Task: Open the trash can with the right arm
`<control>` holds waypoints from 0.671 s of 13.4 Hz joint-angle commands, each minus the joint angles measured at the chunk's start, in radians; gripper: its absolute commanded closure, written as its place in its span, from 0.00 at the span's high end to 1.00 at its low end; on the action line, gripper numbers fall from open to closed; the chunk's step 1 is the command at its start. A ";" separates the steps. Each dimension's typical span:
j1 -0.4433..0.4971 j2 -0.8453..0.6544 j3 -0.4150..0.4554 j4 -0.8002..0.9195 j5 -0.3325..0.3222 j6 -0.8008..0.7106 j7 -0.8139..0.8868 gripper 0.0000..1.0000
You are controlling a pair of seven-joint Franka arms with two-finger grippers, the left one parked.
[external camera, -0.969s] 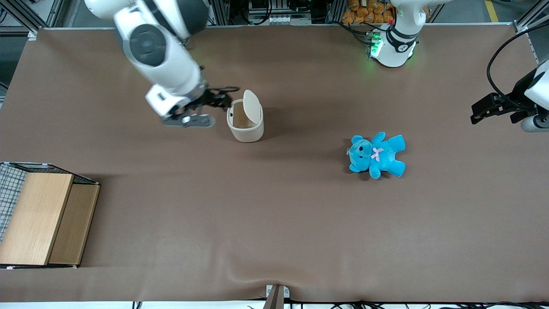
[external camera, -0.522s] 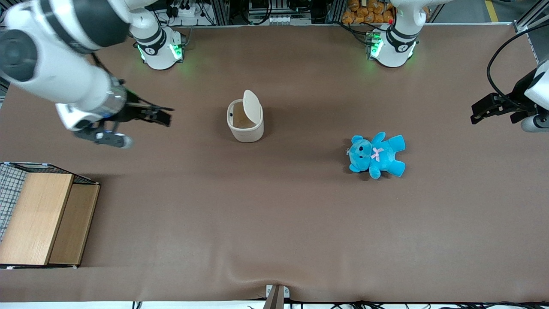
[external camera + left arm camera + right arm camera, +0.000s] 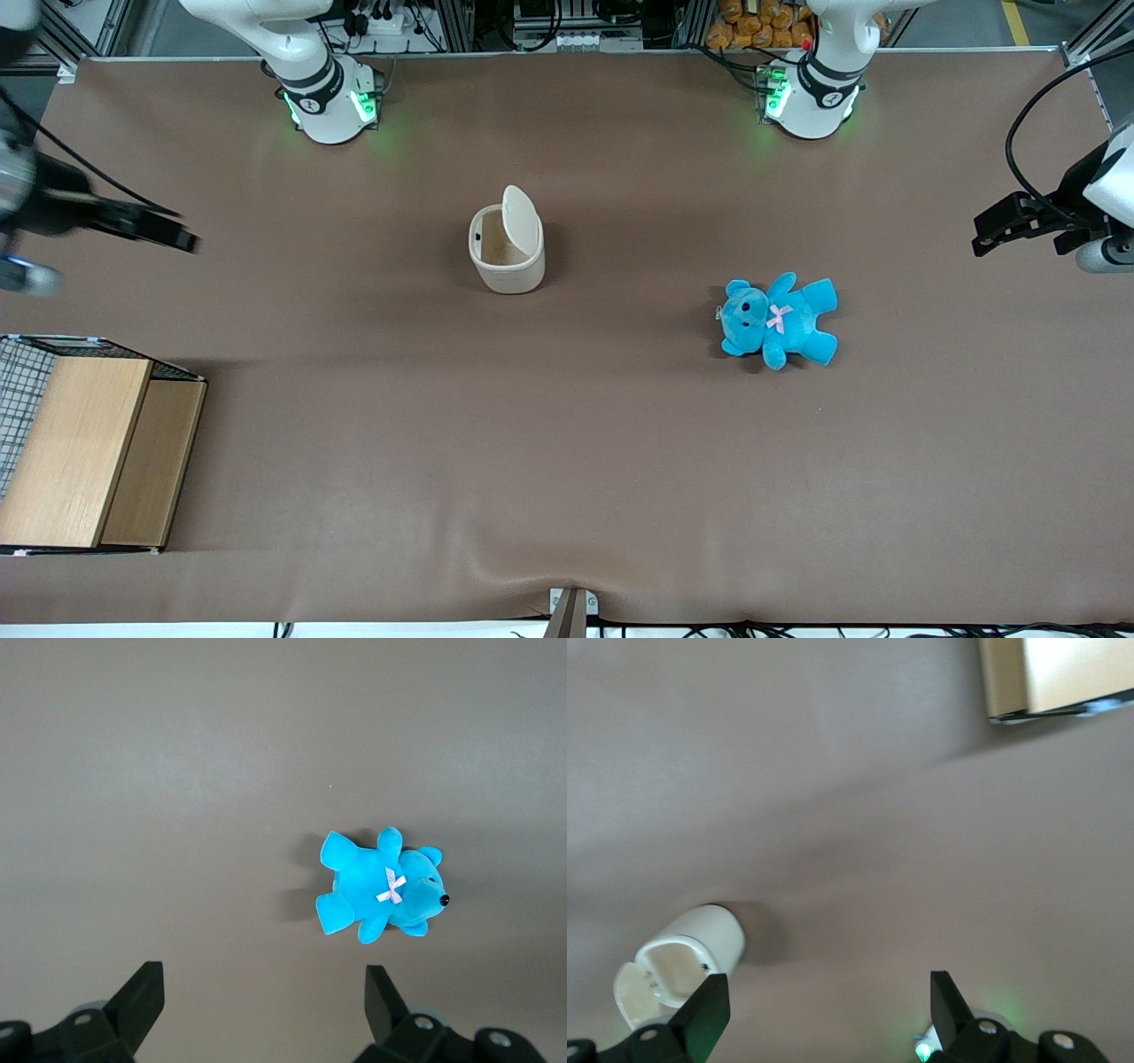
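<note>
Your gripper (image 3: 182,239) hangs at the working arm's end of the table (image 3: 567,461), fingers (image 3: 700,1014) spread wide and holding nothing. The trash can (image 3: 506,251) stands well apart from it toward the parked arm's end, lid (image 3: 521,220) tipped up, the opening exposed.

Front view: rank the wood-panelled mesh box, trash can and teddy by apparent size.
1. Wood-panelled mesh box, largest.
2. Teddy and trash can look alike; unranked.
The gripper is open at the working arm's end.
</note>
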 commanded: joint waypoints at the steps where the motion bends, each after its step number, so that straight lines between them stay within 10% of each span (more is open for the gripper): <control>1: -0.009 -0.080 0.028 -0.015 -0.102 -0.034 -0.010 1.00; 9: -0.012 -0.280 0.025 -0.244 -0.107 0.069 -0.014 1.00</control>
